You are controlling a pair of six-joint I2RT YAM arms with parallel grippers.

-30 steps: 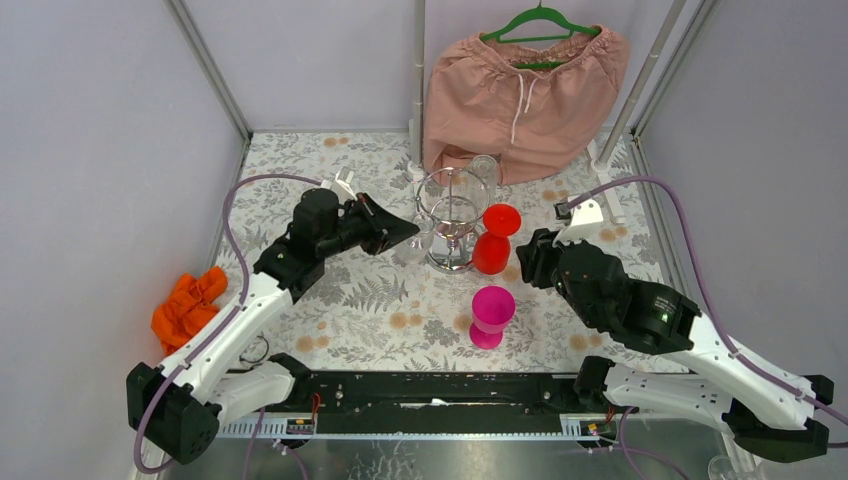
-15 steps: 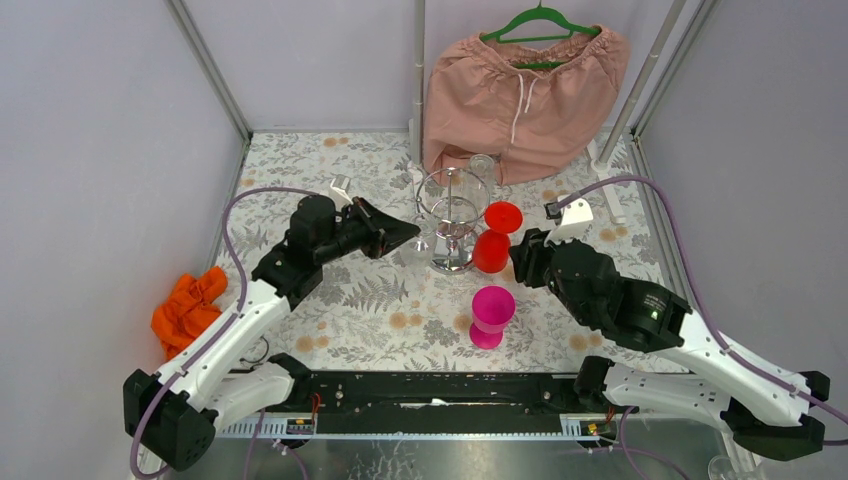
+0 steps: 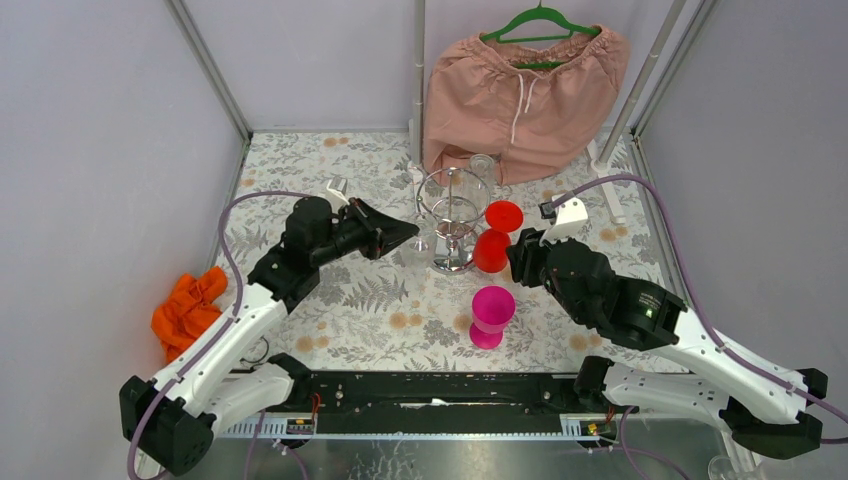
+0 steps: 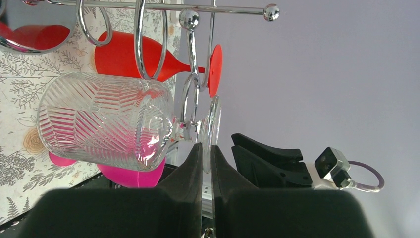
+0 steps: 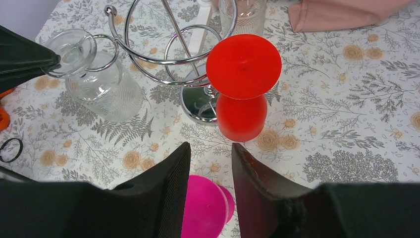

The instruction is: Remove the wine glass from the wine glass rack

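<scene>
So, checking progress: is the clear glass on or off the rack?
On: the clear glass hangs with stem in a rack loop, left gripper pinching its foot.

In the left wrist view, the pink glass (image 4: 130, 175) was mostly hidden behind the clear wine glass (image 4: 101, 121) and the left claw (image 4: 206, 149). In the right wrist view, the top edge cut off a second clear glass (image 5: 242, 12).

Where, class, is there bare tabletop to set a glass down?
Bare cloth lies in front, between the left arm and the pink glass, and in the far left corner. Crowded: round the wine glass rack, with the clear wine glass, red glass, left gripper and right gripper.
</scene>
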